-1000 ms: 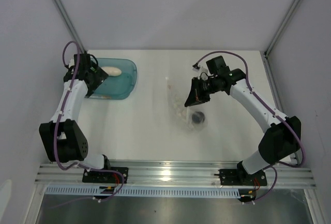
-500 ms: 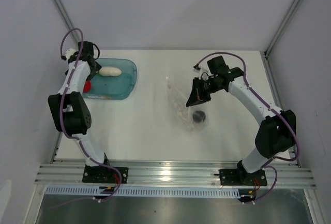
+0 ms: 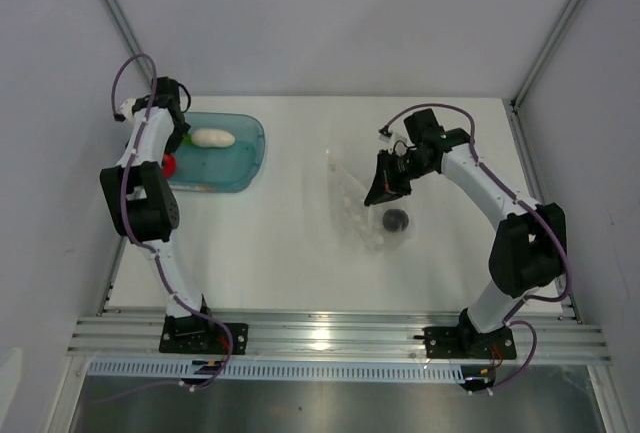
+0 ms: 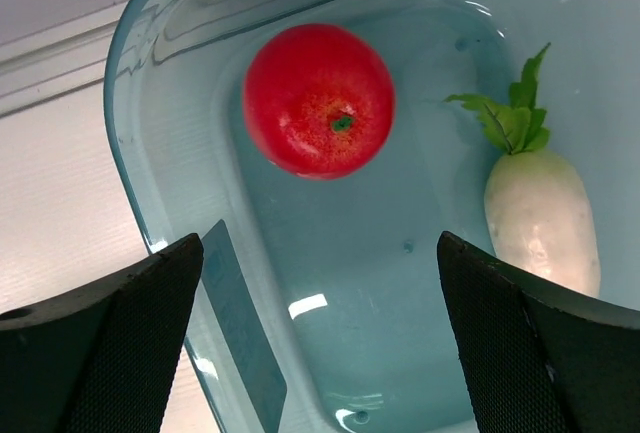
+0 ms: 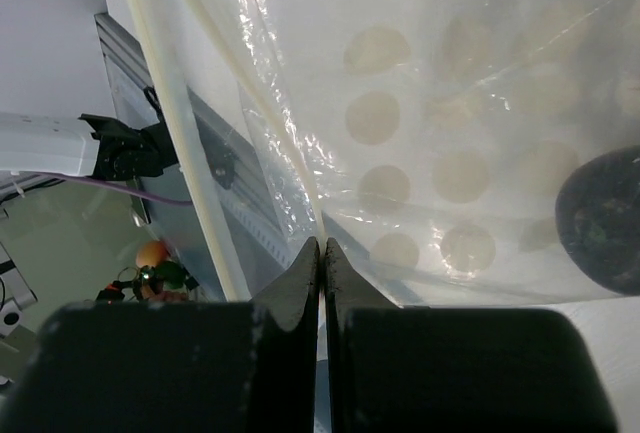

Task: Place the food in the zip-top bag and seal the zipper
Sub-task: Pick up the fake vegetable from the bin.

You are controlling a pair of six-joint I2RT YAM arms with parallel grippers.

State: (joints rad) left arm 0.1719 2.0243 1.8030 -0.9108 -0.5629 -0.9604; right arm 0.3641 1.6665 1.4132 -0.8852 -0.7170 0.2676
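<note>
- Two foods lie apart in the teal tray (image 3: 250, 148) at the desk's far left corner: the red tomato (image 4: 318, 100) and the white radish (image 4: 540, 218). The dark round piece (image 3: 396, 219) already sits inside the zip-top bag (image 3: 350, 203), right of the desk's middle.
- My left gripper (image 4: 320, 253) hangs over the tray, jaws wide apart and empty, with the tomato just ahead of the gap.
- I would centre on the tomato, drop straight, and close gently across its widest part, since a ball squirts out of an off-centre pinch.
- My right gripper (image 5: 320, 248) is pinched together on the bag's edge film. It should hold that lip raised so the mouth gapes toward the tray.
- Whether the mouth is open enough I cannot tell.
</note>
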